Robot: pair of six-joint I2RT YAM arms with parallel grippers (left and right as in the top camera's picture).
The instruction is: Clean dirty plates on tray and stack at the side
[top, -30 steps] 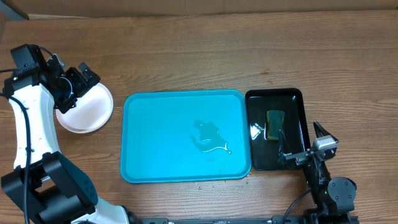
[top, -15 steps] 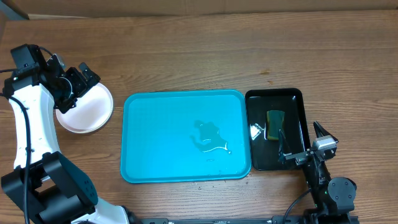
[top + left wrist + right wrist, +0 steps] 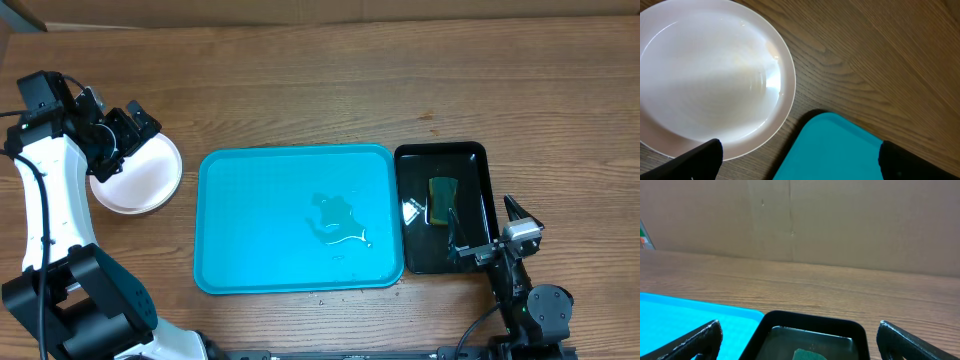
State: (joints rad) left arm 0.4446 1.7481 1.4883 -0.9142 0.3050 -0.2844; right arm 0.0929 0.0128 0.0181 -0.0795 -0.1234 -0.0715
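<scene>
A stack of plates (image 3: 140, 178), white on top, sits on the table left of the turquoise tray (image 3: 260, 215). The tray holds no plates, only a puddle of water (image 3: 338, 222). My left gripper (image 3: 128, 132) is open and empty, hovering over the stack's far edge. In the left wrist view the top plate (image 3: 710, 75) looks clean, and a tray corner (image 3: 835, 150) shows below. My right gripper (image 3: 494, 232) is open and empty at the front of the black tray (image 3: 475, 158). The right wrist view shows the tray (image 3: 685, 317) at the left.
The smaller black tray (image 3: 812, 325) right of the turquoise tray holds water and a green-yellow sponge (image 3: 442, 200). A cardboard wall (image 3: 800, 220) stands at the back of the table.
</scene>
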